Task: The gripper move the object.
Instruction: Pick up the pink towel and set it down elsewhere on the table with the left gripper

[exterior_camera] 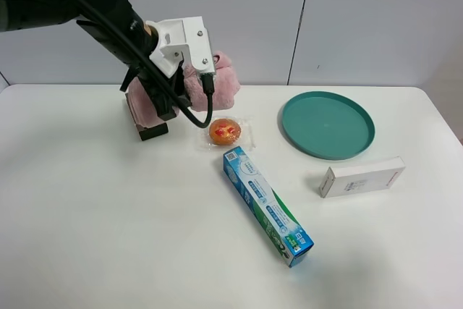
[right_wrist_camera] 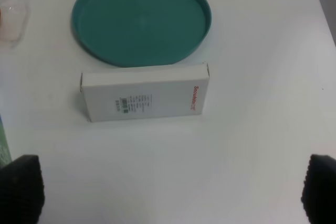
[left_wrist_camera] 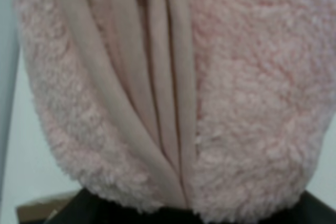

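- Pink towel (exterior_camera: 221, 81) was at the far left of the bench (exterior_camera: 108, 236), bunched in the left hand (exterior_camera: 165, 110), with fluffy lobes sticking out on both sides of it.
- The left wrist view was nearly all pink pile and folded edges, right up against the lens. A dark strip (left_wrist_camera: 105, 211) ran along one edge; couldn't tell if it was band or finger.
- The left hand looked clamped round the towel's middle. That is a judgement, since cloth hid most of the jaws.
- One dark box (exterior_camera: 153, 132) showed low on the bench.
- Couldn't tell whether the towel was lifted or resting on the bench.
- Step in hand, as judged: carrying the towel off.
- To do it well: raise it straight up first so the drooping lobes clear the wrapped pastry (exterior_camera: 225, 132) just beside it. Grip firmly on the cinched middle, because soft cloth slips. Travel slowly.
- The task names no drop spot. The teal plate (exterior_camera: 327, 124) was bare and well apart to the right, so it's a possible target, but that's only a guess.
- The toothpaste box (exterior_camera: 268, 206) lay diagonally nearer the front, and the white box (exterior_camera: 362, 176) sat near the plate.
- The right hand (right_wrist_camera: 170, 192) had its fingers (right_wrist_camera: 21, 187) spread wide with nothing between them. It hung over the bench by the white box and was out of the high view.
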Robot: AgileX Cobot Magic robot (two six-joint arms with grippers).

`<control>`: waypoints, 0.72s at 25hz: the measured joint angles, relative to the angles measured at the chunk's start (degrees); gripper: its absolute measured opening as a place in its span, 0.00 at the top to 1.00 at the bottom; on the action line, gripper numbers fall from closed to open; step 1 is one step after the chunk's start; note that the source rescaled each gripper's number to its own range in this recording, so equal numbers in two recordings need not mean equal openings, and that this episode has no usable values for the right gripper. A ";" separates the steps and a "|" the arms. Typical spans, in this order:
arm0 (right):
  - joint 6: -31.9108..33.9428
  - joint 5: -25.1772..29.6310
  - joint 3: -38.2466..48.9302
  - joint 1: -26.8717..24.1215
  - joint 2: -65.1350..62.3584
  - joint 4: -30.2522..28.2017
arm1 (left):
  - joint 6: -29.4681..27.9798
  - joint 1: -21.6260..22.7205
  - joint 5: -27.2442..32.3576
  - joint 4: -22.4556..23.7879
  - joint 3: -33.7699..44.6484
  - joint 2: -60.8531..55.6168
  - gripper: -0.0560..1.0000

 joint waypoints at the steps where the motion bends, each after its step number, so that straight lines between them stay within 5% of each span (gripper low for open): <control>1: 0.00 0.00 0.00 0.00 0.00 0.00 | 1.06 0.00 0.00 0.27 -1.66 1.36 0.95; 9: 0.00 0.00 0.00 0.00 0.00 0.00 | 10.23 0.00 0.00 0.68 -14.52 11.96 0.95; 18: 0.00 0.00 0.00 0.00 0.00 0.00 | 12.91 0.35 -0.75 0.86 -23.13 22.26 0.95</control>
